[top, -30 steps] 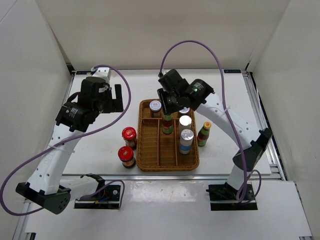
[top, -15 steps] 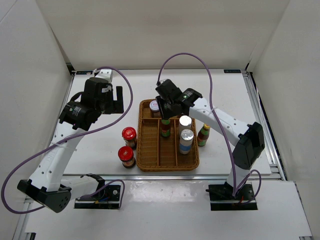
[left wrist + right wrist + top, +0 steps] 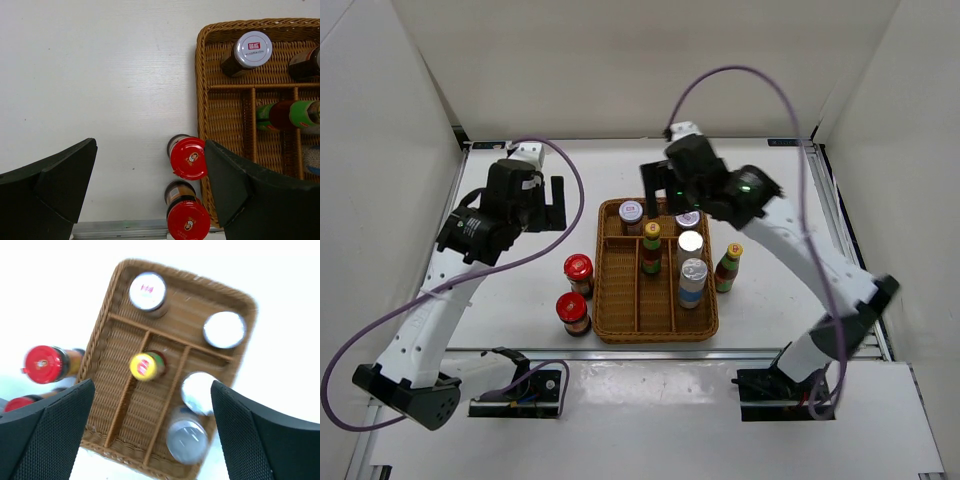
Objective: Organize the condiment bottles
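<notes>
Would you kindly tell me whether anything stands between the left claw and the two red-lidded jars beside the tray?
Nothing visible does: the open left claw hangs above the red-lidded jars, which stand uncovered beside the wicker tray.

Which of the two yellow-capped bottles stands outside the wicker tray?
The bottle beside the right edge of the tray; the other bottle stands inside its middle compartment.

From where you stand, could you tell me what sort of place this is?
Probably a robot test cell, not a kitchen: plain white walls box in a white table, and two cabled arms are bolted at its near edge.
</notes>
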Robot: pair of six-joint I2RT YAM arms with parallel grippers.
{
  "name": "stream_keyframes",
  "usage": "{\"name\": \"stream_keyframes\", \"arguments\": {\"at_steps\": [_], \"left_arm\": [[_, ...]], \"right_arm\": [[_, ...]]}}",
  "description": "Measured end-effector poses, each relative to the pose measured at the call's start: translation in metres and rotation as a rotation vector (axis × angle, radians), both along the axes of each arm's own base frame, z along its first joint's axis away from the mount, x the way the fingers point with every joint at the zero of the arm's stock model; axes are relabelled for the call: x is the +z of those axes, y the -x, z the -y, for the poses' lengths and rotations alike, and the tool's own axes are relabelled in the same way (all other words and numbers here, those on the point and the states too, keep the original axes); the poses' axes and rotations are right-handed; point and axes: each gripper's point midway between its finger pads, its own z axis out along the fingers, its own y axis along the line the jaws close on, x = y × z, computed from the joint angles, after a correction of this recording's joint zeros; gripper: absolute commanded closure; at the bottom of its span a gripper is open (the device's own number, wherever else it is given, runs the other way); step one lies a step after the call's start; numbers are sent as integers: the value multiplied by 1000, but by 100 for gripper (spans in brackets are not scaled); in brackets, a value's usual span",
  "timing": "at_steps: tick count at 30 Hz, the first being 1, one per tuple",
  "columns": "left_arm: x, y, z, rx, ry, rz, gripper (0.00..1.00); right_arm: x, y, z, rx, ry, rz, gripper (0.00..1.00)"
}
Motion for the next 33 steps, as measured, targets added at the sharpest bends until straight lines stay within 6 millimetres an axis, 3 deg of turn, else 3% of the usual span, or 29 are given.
{"name": "stream_keyframes", "arguments": {"at_steps": [3, 5, 8, 10, 14, 16, 24, 33], "left_arm": [[0, 2, -1, 4, 6, 2, 1], [-2, 3, -1, 8, 11, -2, 1], [-9, 5, -1, 15, 14, -18, 1], [-13, 5, 0, 19, 16, -30, 1], [-18, 4, 4, 14, 32, -51, 1], [-19, 4, 6, 10, 40, -57, 1], [-20, 5, 9, 3, 51, -60, 1], [-21, 5, 9, 0, 51, -65, 1]], "right_arm": [[49, 14, 45, -63, -60, 88, 0], [63, 20, 82, -138, -83, 126, 0], [40, 31, 129, -245, -49, 93, 0], [6, 41, 144, -277, -5, 34, 0], [-69, 57, 155, -308, 113, -122, 0], [-90, 62, 159, -327, 146, -165, 1], [-90, 56, 167, -414, 132, -124, 12], [-114, 50, 169, -456, 147, -155, 27]]}}
